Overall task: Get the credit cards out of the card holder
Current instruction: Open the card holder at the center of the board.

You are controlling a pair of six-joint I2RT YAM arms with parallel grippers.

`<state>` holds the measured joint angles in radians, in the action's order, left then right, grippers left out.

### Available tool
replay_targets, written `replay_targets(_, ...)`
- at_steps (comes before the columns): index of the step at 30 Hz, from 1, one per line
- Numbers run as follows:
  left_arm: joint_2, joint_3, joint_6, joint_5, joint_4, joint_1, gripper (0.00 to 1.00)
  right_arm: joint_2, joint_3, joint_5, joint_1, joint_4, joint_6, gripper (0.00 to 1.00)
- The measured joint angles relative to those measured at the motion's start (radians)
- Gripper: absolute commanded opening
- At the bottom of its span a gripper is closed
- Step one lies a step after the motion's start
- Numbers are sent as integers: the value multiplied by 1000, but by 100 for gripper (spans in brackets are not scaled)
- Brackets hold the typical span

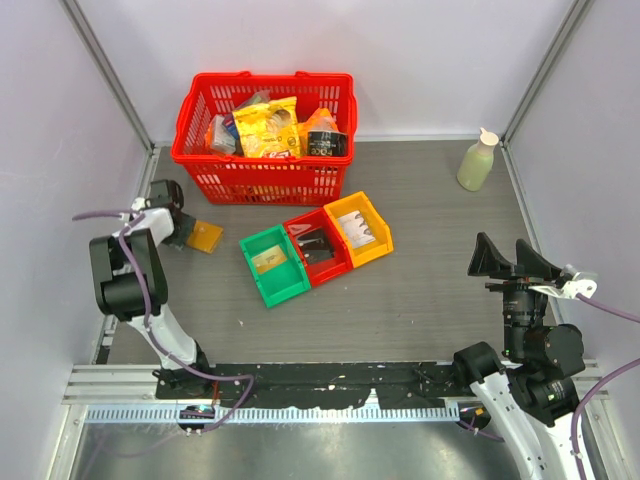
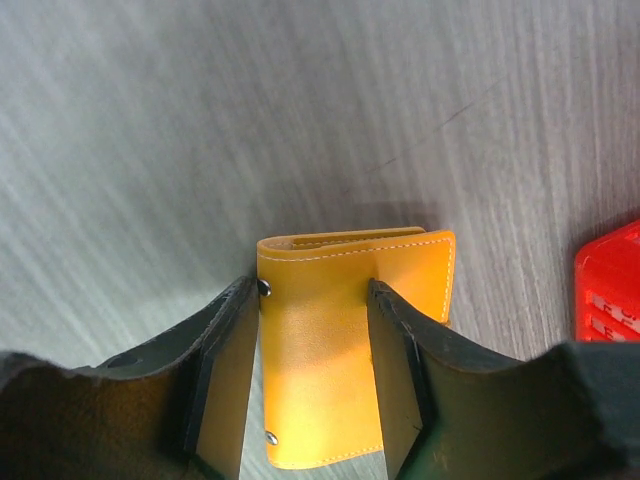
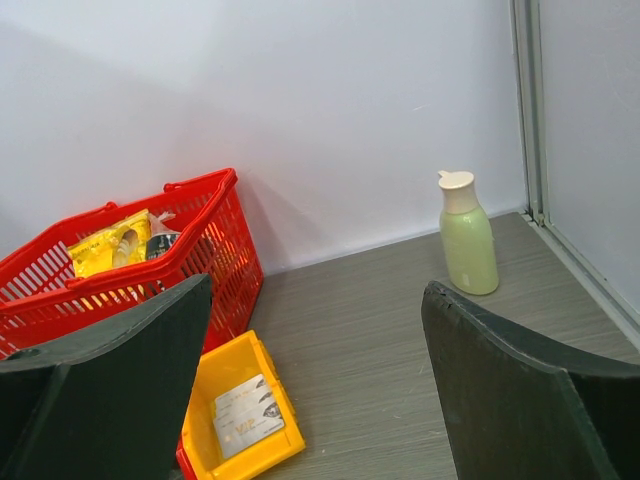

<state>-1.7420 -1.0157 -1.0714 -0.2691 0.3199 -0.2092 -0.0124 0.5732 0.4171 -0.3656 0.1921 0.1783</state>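
Find the holder (image 1: 207,237) at the middle left of the top view, lying closed and flat on the bench (image 1: 430,290), left of the small bins (image 1: 315,245) and just below the red basket (image 1: 262,76). Note the left gripper (image 2: 312,290) down over it in the wrist view, half closed, one finger against the snap-studded left edge, the other crossing the tan face short of the right edge. Cannot tell from that a true clamp from a mere straddle. Note the right gripper (image 3: 318,290) at the lower right of the top view, released, spread wide, holding nothing, well apart from the work.

See no cards inside the shut holder; spot pale cards (image 3: 245,412) in the yellow bin (image 3: 215,380).

Judge the step as securing the holder ahead of opening it. To do it well, centre the left gripper to pinch across the full width, or else catch only the top flap at the stitched fold near the middle of the wrist view. Keep the pinch light to avoid bending anything inside. Avoid pressing flat and risking a slide over the smooth bench. Lift just clear, then bring the free gripper in to peel the flap and reach the sleeves
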Motion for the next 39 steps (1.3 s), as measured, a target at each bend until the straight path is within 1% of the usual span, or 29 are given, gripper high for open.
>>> replay_targets(4, -98, -148, 89, -9, 76, 20, 53, 0, 0, 0, 0, 0, 0, 89)
replay_targets(6, -122, -188, 124, -23, 105, 33, 49, 0, 0, 0, 0, 0, 0, 89)
replay_targets(8, -130, -204, 157, -42, 118, 47, 31, 0, 0, 3, 0, 0, -1, 89)
replay_targets(11, -126, -199, 178, -57, 117, 54, 8, 0, 0, 4, -1, 0, -1, 89)
replay_targets(12, -120, -194, 185, -61, 116, 54, 2, 0, 0, 4, -1, 0, -1, 90)
replay_targets(13, -114, -187, 187, -65, 113, 54, 0, 0, 0, 4, -1, 0, -1, 89)
replay_targets(18, -69, -121, 210, -68, 60, 56, 0, 0, 0, 3, -2, 0, -1, 89)
replay_targets(21, -23, -67, 227, -59, 54, 62, 0, 0, 0, -2, -2, 0, 0, 89)
replay_targets(23, 26, -21, 242, -51, 64, 66, 0, 0, 0, -14, -2, 0, 1, 89)
replay_targets(27, 188, 97, 270, -40, 143, 77, 0, -30, 6, -73, -2, 0, 10, 89)
replay_targets(32, 433, 156, 327, -23, 247, 97, 0, -223, 56, -238, -2, 20, 53, 89)
replay_targets(34, 529, 160, 353, -11, 264, 109, 0, -312, 77, -332, -2, 35, 67, 99)
replay_targets(39, 731, 180, 406, 52, 278, 157, 0, -534, 120, -534, -2, 90, 93, 99)
